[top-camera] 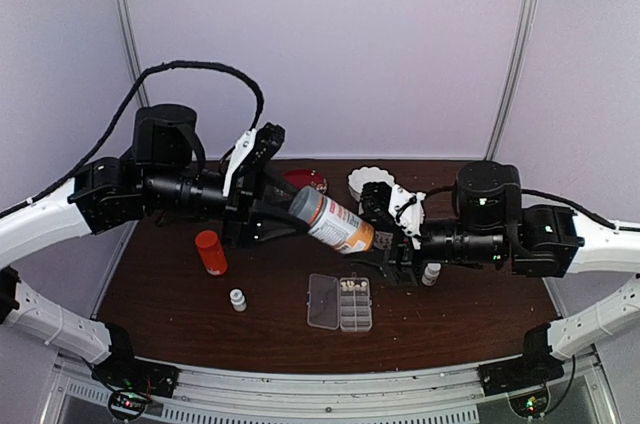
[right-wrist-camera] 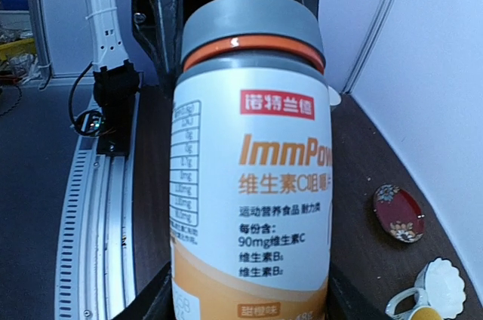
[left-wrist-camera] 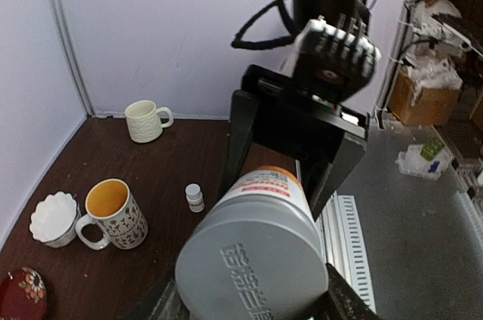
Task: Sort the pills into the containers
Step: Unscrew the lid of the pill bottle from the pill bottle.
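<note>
Orange-labelled plastic bottle (top-camera: 338,228) held aloft, long axis arm to arm. Left gripper (left-wrist-camera: 253,301) fingers pinch grey cap (top-camera: 304,206). Right gripper (right-wrist-camera: 249,299) fingers pinch body. Clear plastic pill box (top-camera: 322,301) lies open below, whitish pills (top-camera: 354,286) in both far cells.

top: overhead, whole table (top-camera: 180,294) | wrists: close, facing each other, sharing bottle (top-camera: 333,222)

Grey cap, orange ring, white-orange label on bottle (right-wrist-camera: 253,184) — dish (right-wrist-camera: 398,214) dark red, floral.
</note>
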`<state>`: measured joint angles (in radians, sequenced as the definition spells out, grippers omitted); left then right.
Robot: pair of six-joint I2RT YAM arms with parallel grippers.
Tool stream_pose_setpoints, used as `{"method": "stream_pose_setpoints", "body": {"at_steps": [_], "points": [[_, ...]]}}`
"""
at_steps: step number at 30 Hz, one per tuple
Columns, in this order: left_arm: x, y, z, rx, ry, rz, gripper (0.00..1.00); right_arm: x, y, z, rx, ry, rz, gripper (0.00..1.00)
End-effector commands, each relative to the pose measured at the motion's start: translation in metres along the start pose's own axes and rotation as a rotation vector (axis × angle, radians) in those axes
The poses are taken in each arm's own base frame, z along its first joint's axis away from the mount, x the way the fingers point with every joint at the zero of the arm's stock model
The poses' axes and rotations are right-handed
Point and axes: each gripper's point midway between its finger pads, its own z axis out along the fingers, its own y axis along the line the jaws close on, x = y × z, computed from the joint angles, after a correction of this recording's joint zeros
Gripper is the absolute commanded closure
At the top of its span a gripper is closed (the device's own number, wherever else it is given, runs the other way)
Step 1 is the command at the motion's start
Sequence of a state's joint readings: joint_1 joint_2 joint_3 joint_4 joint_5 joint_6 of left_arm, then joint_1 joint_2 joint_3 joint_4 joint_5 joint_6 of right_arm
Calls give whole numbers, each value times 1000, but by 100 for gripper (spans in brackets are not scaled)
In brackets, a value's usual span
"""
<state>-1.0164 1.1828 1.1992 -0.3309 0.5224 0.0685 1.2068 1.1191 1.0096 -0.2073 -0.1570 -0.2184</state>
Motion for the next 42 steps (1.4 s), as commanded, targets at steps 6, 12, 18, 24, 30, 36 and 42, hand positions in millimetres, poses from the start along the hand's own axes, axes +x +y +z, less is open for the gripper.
{"method": "stream_pose_setpoints", "body": {"at_steps": [6, 12, 18, 24, 30, 36, 42], "points": [[-68, 43, -7, -203, -191, -578, 86, -7, -61, -16, 381, -76, -92, 96], [-58, 33, 11, -93, -148, -875, 84, 3, -64, -14, 439, -22, -184, 96], [-61, 25, 20, 15, -172, -1047, 82, 12, -64, -18, 480, -14, -244, 96], [-65, 27, 8, -45, -169, -945, 25, 14, -50, -21, 394, -47, -201, 96], [-62, 34, -5, -134, -160, -851, 3, 18, -39, -22, 320, -62, -143, 97], [-72, 40, -32, -197, -174, -708, 2, 18, -31, -24, 257, -77, -90, 98], [-76, 24, -47, -183, -265, -261, 2, 4, -11, -28, 113, -124, 4, 97]]}}
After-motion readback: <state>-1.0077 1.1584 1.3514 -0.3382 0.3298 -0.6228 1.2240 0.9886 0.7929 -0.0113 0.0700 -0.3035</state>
